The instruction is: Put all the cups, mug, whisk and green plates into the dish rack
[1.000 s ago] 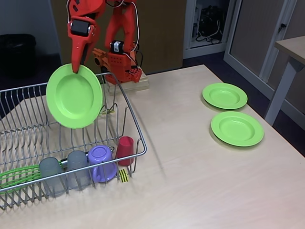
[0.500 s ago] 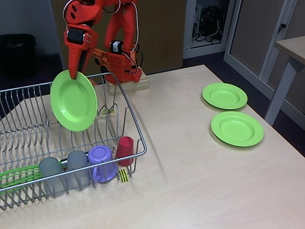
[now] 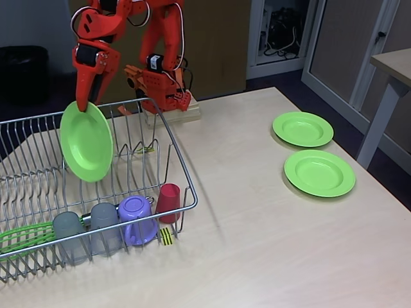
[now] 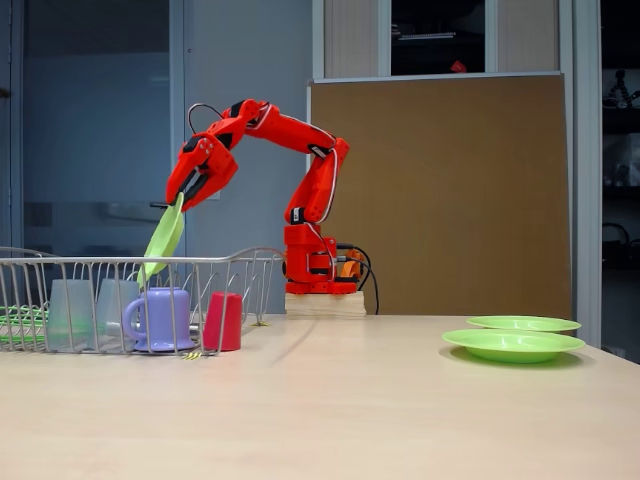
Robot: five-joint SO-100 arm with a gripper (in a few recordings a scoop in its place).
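Claw [image 3: 83, 104] pinches the top rim of one green plate [image 3: 86, 142], tilted above the dish rack [image 3: 183, 173] prongs. Released off-slot, it could slide flat or topple onto the tumblers [image 3: 87, 231].

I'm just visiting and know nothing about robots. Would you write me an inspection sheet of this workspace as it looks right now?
Surface: pale wood table.
Job's things: dish rack holds two grey cups, purple mug, red cup, whisk; one green plate held tilted above the rack; two green plates on the table.
Clutter: nothing seen.
Gripper: fingers shut on the held plate's rim.
Cables: wires along the arm and at its base.
Surroundings: brown board, cabinets, another table.
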